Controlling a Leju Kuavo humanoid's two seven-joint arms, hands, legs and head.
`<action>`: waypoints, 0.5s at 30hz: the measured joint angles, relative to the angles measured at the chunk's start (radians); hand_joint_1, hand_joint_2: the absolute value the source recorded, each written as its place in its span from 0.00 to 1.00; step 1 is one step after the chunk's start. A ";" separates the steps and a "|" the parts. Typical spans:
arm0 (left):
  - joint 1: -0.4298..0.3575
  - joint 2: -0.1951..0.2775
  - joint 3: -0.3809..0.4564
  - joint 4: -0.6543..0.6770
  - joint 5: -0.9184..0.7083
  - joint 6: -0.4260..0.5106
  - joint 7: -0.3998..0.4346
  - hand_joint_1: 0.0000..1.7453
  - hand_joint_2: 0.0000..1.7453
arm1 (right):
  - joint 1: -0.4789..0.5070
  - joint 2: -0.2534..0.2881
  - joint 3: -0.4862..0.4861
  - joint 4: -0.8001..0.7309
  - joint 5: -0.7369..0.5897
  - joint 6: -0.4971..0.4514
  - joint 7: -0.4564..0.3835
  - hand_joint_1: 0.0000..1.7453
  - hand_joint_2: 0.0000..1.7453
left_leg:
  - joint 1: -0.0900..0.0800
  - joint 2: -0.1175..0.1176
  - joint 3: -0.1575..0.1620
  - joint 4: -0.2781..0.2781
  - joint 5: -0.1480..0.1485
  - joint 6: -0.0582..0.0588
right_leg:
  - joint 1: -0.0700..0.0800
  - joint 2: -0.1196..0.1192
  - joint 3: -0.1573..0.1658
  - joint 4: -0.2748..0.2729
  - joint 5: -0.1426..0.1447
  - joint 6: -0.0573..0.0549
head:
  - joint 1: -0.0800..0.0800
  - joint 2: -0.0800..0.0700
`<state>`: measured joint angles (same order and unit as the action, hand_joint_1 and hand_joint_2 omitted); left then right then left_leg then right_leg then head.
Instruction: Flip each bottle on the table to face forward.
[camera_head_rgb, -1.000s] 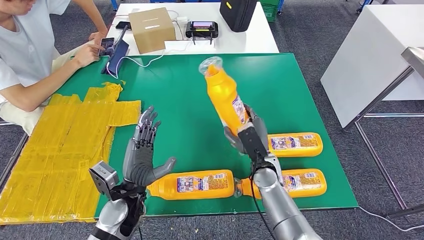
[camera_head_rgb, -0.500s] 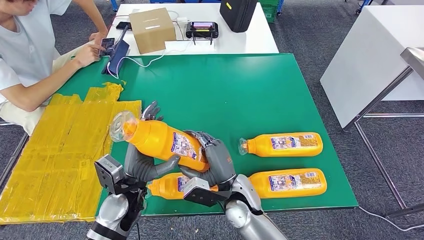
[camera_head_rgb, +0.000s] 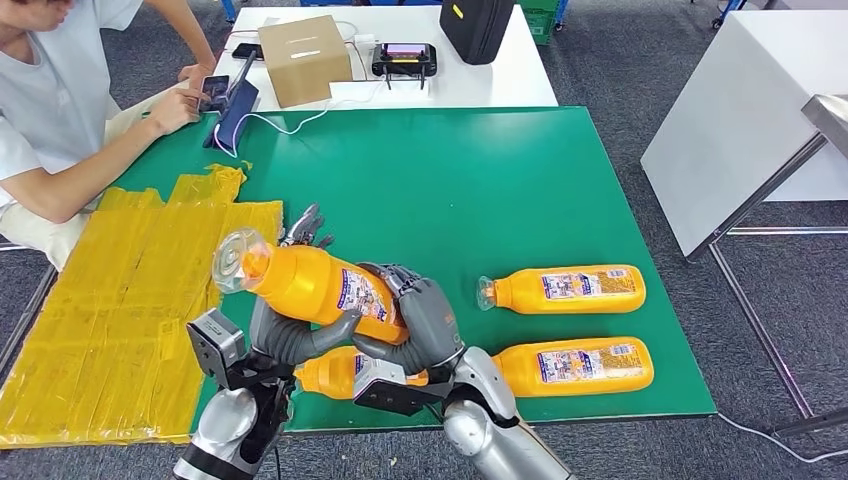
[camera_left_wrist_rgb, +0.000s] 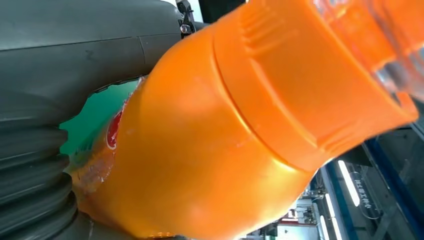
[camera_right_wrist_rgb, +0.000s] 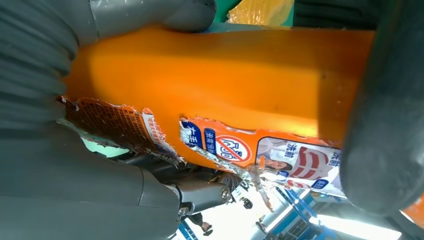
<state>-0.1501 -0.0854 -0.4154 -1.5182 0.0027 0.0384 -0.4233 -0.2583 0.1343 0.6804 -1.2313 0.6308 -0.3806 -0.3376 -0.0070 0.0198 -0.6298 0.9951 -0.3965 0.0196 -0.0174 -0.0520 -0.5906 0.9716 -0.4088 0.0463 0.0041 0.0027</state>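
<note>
An orange bottle (camera_head_rgb: 305, 285) with a clear cap hangs tilted over the green table's (camera_head_rgb: 440, 180) near left part, cap toward the yellow sheet. My right hand (camera_head_rgb: 418, 322) grips its base end; its torn label (camera_right_wrist_rgb: 280, 155) shows between the fingers (camera_right_wrist_rgb: 385, 125). My left hand (camera_head_rgb: 290, 325) lies under the bottle (camera_left_wrist_rgb: 210, 150), palm against it, thumb below and fingers straight behind it. Two orange bottles (camera_head_rgb: 562, 288) (camera_head_rgb: 575, 365) lie on their sides at the near right. A third lying bottle (camera_head_rgb: 330, 373) is partly hidden under my hands.
A crumpled yellow sheet (camera_head_rgb: 120, 290) covers the table's left part. A seated person (camera_head_rgb: 60, 110) holds a phone at the far left corner. Behind stands a white table (camera_head_rgb: 520, 80) with a cardboard box (camera_head_rgb: 303, 58), a controller (camera_head_rgb: 403, 58) and a black case (camera_head_rgb: 475, 25). Another white table (camera_head_rgb: 740, 120) stands right.
My right hand has swung the bottle from upright over mid-table down and left, laying it across my left palm. In the last half second it has edged slightly further left.
</note>
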 joint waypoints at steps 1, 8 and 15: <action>0.000 0.000 0.000 -0.002 0.004 0.000 -0.001 1.00 1.00 | -0.003 0.000 0.002 0.003 0.000 -0.001 0.000 1.00 1.00 | 0.000 0.000 0.000 0.000 0.000 0.000 | 0.000 0.000 0.000 0.000 0.000 0.000 | 0.000 0.000; 0.001 0.000 -0.001 -0.007 0.013 -0.001 -0.004 1.00 1.00 | -0.009 0.000 0.007 0.009 -0.003 -0.004 0.000 1.00 1.00 | 0.000 0.000 0.000 0.000 0.000 0.000 | 0.000 0.000 0.000 0.000 0.000 0.000 | 0.000 0.000; 0.001 0.003 -0.008 -0.013 0.029 0.000 -0.005 1.00 1.00 | -0.015 0.000 0.016 0.028 -0.003 -0.005 -0.001 1.00 1.00 | 0.000 0.000 0.000 0.000 0.000 0.000 | 0.000 0.000 0.000 0.000 0.000 0.000 | 0.000 0.000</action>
<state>-0.1492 -0.0824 -0.4231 -1.5309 0.0313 0.0388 -0.4284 -0.2737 0.1347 0.6960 -1.2038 0.6282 -0.3856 -0.3387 -0.0070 0.0198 -0.6298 0.9951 -0.3965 0.0196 -0.0174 -0.0520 -0.5907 0.9716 -0.4088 0.0463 0.0039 0.0027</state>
